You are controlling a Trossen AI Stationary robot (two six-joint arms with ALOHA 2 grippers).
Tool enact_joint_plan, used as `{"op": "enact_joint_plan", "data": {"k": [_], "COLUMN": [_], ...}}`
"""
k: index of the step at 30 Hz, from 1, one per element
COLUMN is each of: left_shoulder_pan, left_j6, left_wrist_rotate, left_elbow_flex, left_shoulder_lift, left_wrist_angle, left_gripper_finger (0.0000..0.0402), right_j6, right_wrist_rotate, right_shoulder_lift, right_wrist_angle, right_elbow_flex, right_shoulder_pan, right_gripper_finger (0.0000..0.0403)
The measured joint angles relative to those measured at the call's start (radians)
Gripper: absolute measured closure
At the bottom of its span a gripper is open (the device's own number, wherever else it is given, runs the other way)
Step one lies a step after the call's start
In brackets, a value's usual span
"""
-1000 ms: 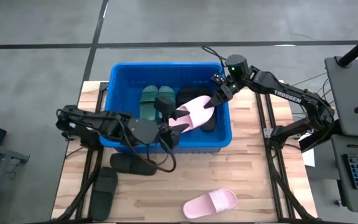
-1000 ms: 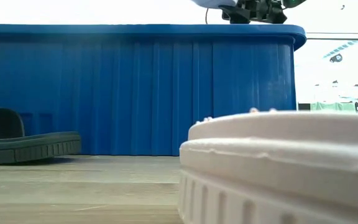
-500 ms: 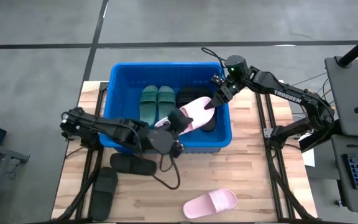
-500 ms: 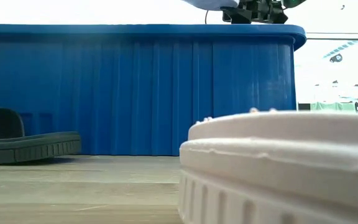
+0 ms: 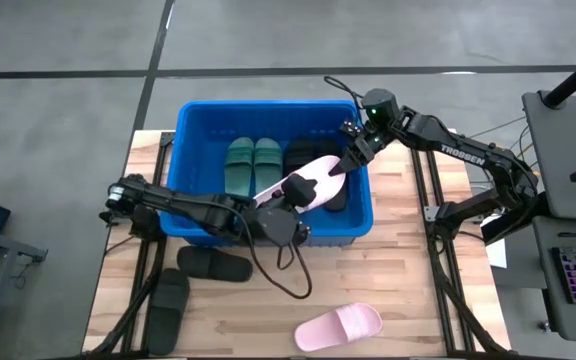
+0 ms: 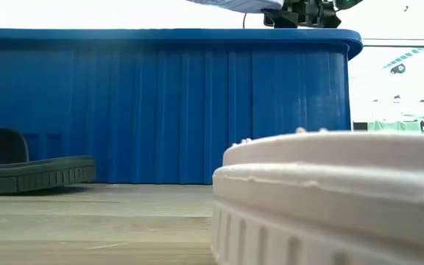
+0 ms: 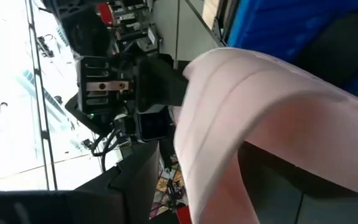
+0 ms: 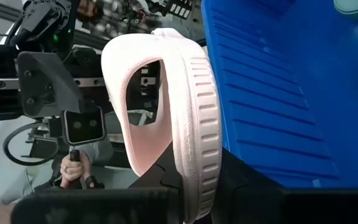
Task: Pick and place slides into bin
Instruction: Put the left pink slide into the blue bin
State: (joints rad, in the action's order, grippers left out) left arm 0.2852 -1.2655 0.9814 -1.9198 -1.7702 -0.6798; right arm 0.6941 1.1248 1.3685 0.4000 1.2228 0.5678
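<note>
Large ribbed bright blue plastic bin (image 5: 196, 225), slides inside and out.
Pale pink foam slide (image 5: 308, 183) above bin: right gripper (image 5: 349, 158) clamped on its one end, left gripper (image 5: 290, 195) spread at its other; second pink slide (image 5: 339, 327) on wooden table (image 5: 408, 290).

Bin (image 5: 193, 140) left half holds green slides; pink slide (image 5: 308, 182) blocks right.

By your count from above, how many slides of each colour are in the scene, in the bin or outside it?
black slides: 4
pale pink slides: 2
dark green slides: 2
Total: 8
</note>
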Motion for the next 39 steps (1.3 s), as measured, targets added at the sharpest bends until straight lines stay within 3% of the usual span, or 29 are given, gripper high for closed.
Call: {"op": "enact_joint_plan", "data": {"k": [6, 16, 21, 28, 33, 36, 39], "left_shoulder_pan": [-0.008, -0.035, -0.035, -0.035, -0.036, -0.040, -0.050], "left_j6": [-0.025, -0.050, -0.044, -0.007, 0.081, 0.135, 0.285], "left_wrist_rotate": [-0.067, -0.063, -0.036, 0.071, 0.143, 0.179, 0.179], "left_elbow_flex": [0.000, 0.003, 0.003, 0.004, 0.004, 0.004, -0.009], "left_shoulder_lift": [-0.001, -0.010, -0.010, -0.010, -0.007, -0.001, 0.007], "left_wrist_angle": [0.064, 0.069, 0.080, 0.096, 0.101, 0.100, 0.098], "left_gripper_finger": [0.0239, 0.0390, 0.0399, 0.0400, 0.0401, 0.0401, 0.0401], "right_j6": [0.000, -0.013, -0.021, -0.036, -0.054, -0.059, -0.071], "right_wrist_rotate": [0.001, 0.002, 0.002, -0.077, -0.138, -0.178, -0.218], "right_shoulder_lift": [0.000, 0.000, -0.001, -0.003, -0.002, -0.001, -0.001], "right_wrist_angle": [0.000, 0.000, -0.021, -0.046, -0.045, -0.043, -0.040], "right_elbow_flex": [0.000, 0.000, 0.000, 0.003, 0.030, 0.062, 0.108], "right_shoulder_pan": [0.000, 0.001, 0.002, 0.013, 0.044, 0.060, 0.070], "right_gripper_finger": [0.0375, 0.0375, 0.0371, 0.0277, 0.0229, 0.0217, 0.0215]}}
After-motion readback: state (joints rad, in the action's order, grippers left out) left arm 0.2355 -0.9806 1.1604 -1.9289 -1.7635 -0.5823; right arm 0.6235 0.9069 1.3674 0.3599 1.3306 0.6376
